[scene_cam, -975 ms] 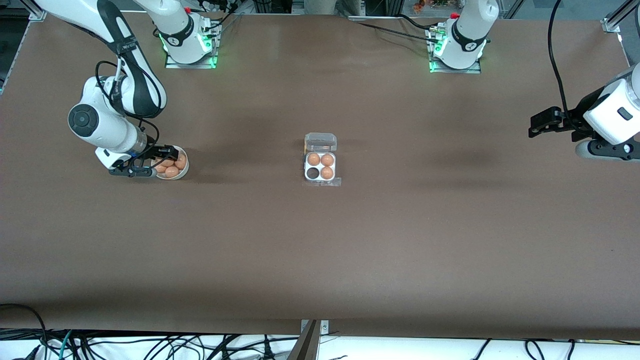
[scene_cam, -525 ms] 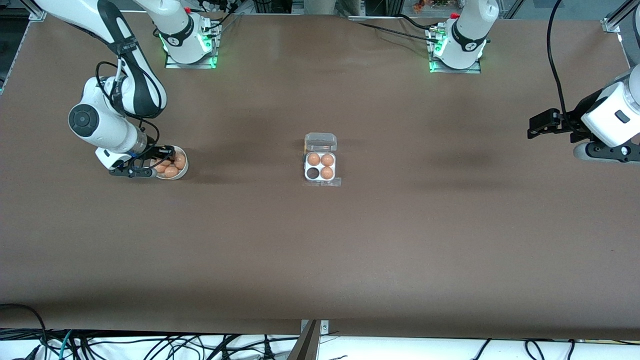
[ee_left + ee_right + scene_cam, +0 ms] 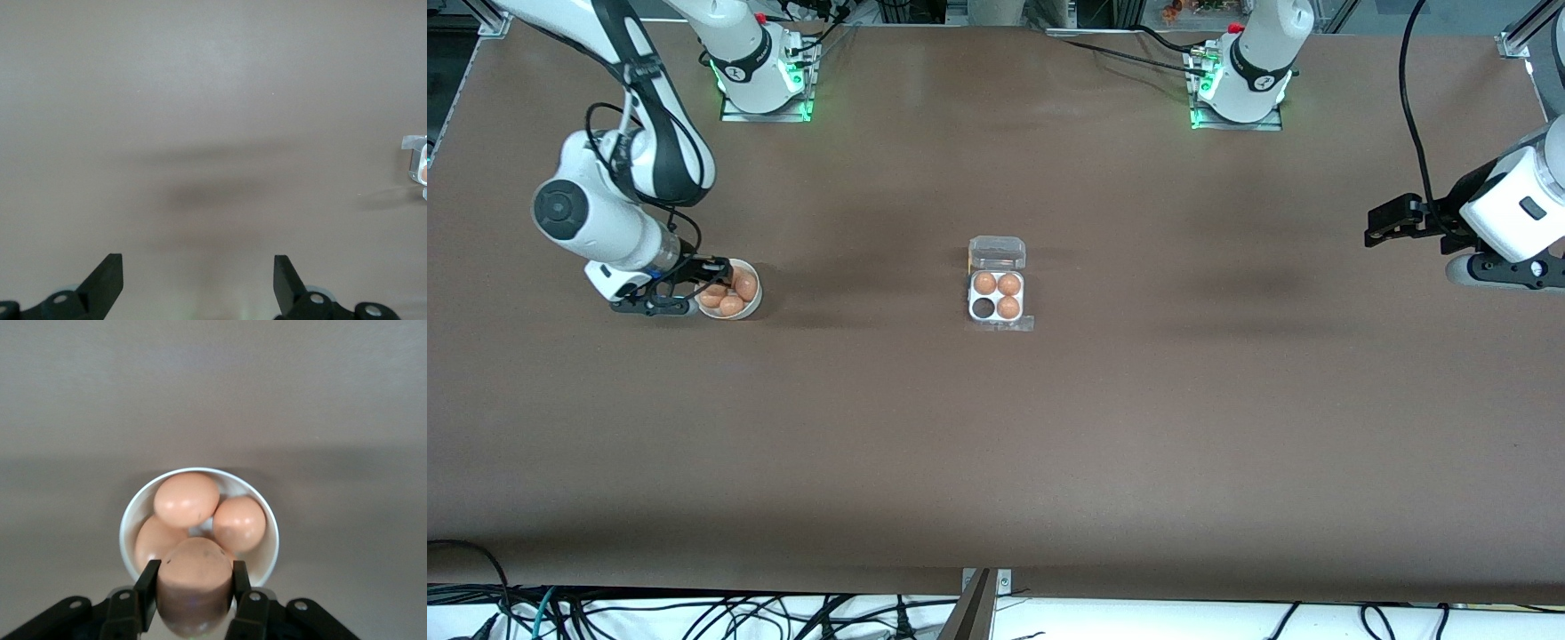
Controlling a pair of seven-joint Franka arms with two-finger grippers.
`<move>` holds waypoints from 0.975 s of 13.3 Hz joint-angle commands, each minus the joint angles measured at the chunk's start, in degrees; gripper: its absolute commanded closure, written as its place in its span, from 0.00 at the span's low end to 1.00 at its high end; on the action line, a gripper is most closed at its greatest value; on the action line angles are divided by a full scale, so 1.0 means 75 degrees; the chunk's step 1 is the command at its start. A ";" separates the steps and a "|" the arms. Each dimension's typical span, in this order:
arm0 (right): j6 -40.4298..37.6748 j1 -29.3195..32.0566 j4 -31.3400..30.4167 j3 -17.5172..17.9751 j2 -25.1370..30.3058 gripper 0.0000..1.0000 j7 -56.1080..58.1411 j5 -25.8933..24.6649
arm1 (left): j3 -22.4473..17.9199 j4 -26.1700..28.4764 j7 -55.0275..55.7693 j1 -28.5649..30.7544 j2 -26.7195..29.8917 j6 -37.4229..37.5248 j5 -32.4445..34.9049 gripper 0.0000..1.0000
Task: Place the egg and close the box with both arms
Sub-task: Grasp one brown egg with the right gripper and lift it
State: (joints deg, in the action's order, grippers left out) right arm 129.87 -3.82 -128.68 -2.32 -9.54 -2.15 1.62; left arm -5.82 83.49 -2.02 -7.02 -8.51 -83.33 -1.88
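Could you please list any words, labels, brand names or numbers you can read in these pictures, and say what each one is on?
None can be read.
Box: clear plastic, no print showing.
Eggs in the bowl: no stamps; the egg in the right gripper is plain too.
Round marks on the arm bases: too small to read.
Left gripper: no markings show.

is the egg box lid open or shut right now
Open. The box has its clear lid folded back flat on the table, showing three eggs and one empty cell.
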 commanded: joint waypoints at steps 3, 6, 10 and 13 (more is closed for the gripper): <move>-0.3539 0.0063 0.2596 -0.0112 0.0452 1.00 0.0098 0.0030 | -0.0009 -0.0175 -0.0164 0.0045 -0.0061 0.0014 -0.0066 0.00; -0.5357 0.0110 0.4611 -0.0159 0.0406 1.00 0.0063 0.0030 | -0.0009 -0.0175 -0.0164 0.0045 -0.0061 0.0014 -0.0066 0.00; -0.6394 0.0040 0.5894 -0.0054 0.0312 1.00 -0.0333 0.0077 | -0.0009 -0.0175 -0.0164 0.0045 -0.0061 0.0014 -0.0066 0.00; -0.6266 -0.0380 0.6175 0.0577 -0.0120 1.00 -0.1724 0.0077 | -0.0009 -0.0175 -0.0164 0.0045 -0.0061 0.0014 -0.0066 0.00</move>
State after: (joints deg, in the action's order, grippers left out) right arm 83.57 -4.53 -86.19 -0.92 -6.27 -8.06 2.04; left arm -5.84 83.46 -2.02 -6.99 -8.54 -83.36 -1.88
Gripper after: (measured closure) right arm 0.529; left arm 0.000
